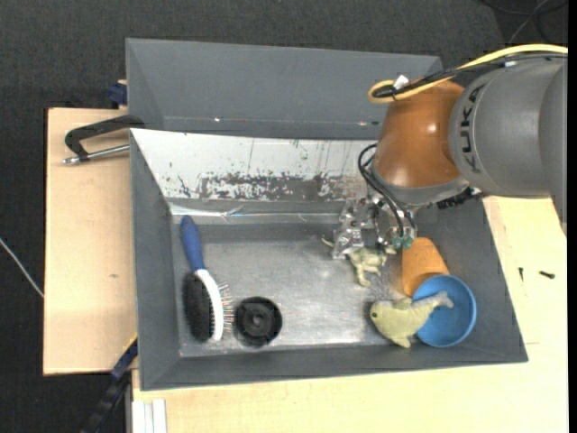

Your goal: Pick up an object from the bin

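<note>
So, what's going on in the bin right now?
The KUKA arm reaches in from the right, with its gripper low in the right half of the grey bin. It is directly above a small pale toy figure, next to an orange cup. Whether it grips the figure cannot be told. A blue bowl and a yellowish soft toy lie nearby. A blue-handled hairbrush and a black disc lie far left.

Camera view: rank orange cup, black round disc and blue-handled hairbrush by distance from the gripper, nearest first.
1. Orange cup: right side of the bin, just beside the gripper.
2. Black round disc: front of the bin floor, left of centre.
3. Blue-handled hairbrush: along the left wall, just beyond the disc.
</note>
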Controlling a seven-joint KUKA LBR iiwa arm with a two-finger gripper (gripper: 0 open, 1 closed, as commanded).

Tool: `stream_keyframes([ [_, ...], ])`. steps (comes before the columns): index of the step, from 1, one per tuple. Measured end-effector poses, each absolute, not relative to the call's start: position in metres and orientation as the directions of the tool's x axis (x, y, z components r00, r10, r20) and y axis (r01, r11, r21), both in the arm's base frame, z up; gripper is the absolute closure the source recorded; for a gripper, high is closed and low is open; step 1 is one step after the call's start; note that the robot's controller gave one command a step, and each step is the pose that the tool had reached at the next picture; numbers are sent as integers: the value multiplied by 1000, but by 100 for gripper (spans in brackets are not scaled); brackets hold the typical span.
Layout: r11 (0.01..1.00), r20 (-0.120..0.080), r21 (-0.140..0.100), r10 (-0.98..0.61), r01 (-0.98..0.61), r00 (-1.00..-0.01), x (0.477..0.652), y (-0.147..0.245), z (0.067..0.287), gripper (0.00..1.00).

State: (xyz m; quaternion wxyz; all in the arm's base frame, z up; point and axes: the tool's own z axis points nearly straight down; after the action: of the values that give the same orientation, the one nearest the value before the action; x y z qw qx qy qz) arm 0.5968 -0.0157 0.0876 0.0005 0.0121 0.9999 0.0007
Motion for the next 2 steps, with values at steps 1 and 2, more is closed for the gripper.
stream_keyframes([
  [1,1000,-15,0,29,29,-999,599,-30,222,100],
  [2,987,6,2,161,161,-987,565,-20,146,100],
])
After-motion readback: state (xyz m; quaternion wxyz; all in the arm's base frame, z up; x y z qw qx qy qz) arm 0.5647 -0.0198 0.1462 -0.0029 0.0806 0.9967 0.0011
